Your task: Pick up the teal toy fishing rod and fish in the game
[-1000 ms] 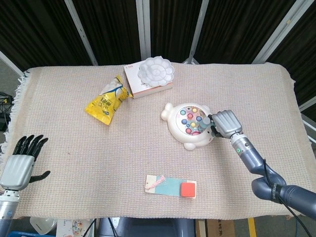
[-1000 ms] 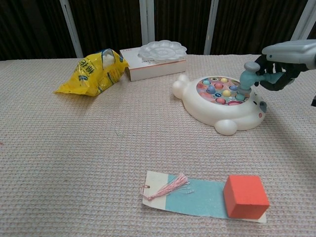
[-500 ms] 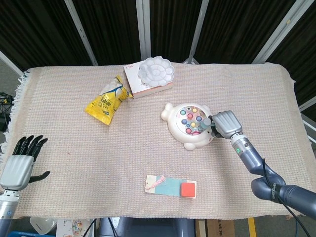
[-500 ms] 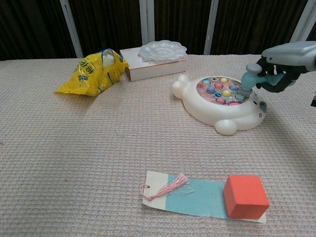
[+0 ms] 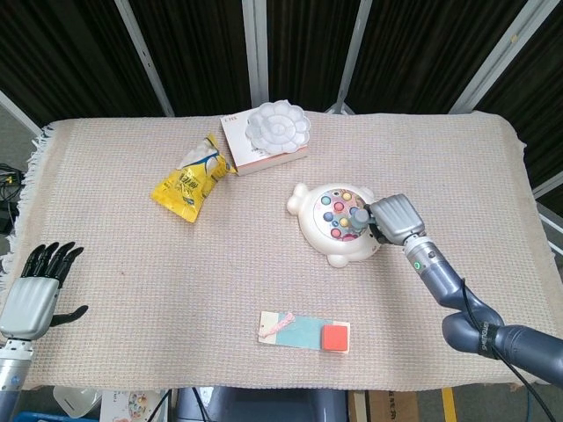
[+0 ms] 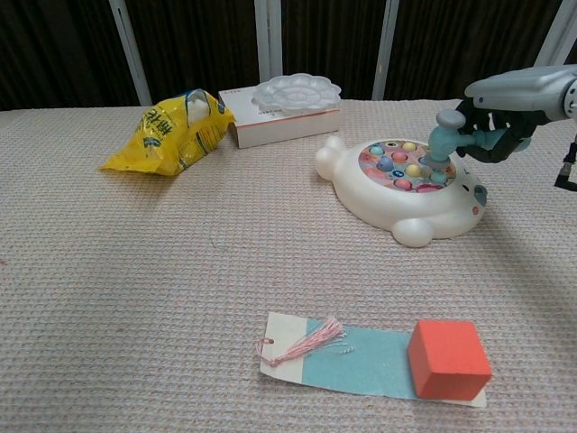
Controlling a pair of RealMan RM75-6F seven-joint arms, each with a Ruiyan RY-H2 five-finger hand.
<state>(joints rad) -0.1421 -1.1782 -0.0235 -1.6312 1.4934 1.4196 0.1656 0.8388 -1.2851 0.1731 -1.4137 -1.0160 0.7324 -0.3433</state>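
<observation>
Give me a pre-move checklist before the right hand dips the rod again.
1. Teal toy fishing rod gripped by right hand: ok.
2. Rod tip over the white animal-shaped fishing game with coloured fish: ok.
3. Fish hooked on the rod: cannot tell.
4. Left hand open and off to the side, away from the game: ok.
5. Yellow snack bag and orange cube away from the game: ok.
</observation>
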